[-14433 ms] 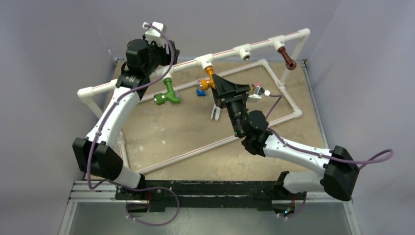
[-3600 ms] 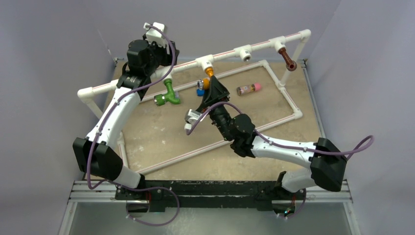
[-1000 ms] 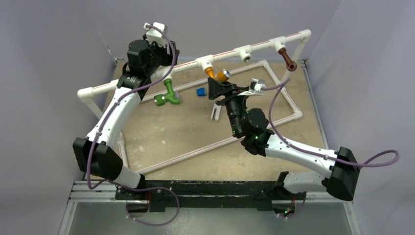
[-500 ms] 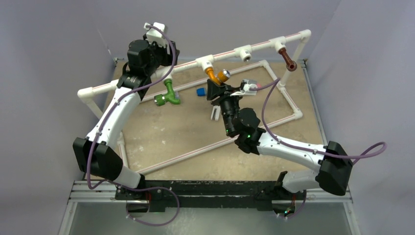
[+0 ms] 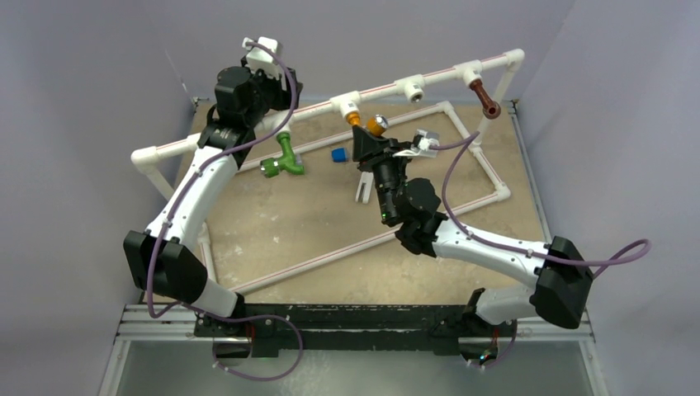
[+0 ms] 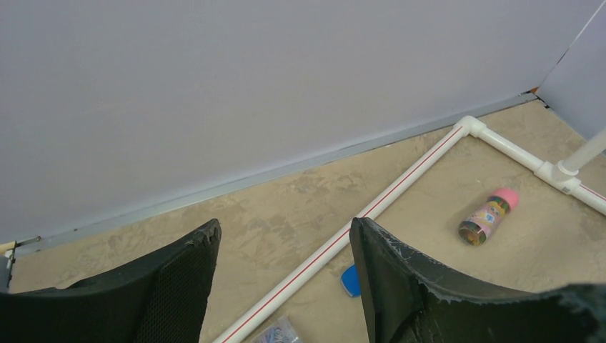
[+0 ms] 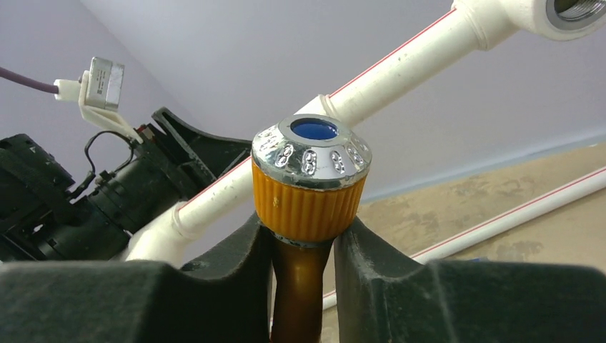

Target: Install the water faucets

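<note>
Orange faucet (image 5: 369, 124) hung from the middle tee (image 5: 345, 105) of the white pipe rail (image 5: 446, 74), above the bench (image 5: 281, 223), its chrome-capped knob tilted toward the right. The right claw (image 5: 366, 139) was closed on it. In the right wrist view both pads (image 7: 386, 286) closed on the faucet's stem just beneath the ribbed knob, with a narrow gap showing by the right-hand finger. Such a hold below the knob probably let the wrist's roll turn the whole body, screwing its threaded end into the tee; how far it was seated could not be told. The green faucet (image 5: 283, 157) hung from the rail to the left and the dark brown faucet (image 5: 486, 101) from the tee at the right end, both seemingly mounted. One tee socket (image 5: 410, 88) between orange and brown stood vacant. The left claw (image 6: 284, 227) was spread wide and held nothing. It sat beside the rail near the green faucet, perhaps placed to steady the frame, though contact was not visible. A pink-and-brown cylinder (image 6: 488, 216) and a blue piece (image 5: 338, 154) lay loose on the bench.
</note>
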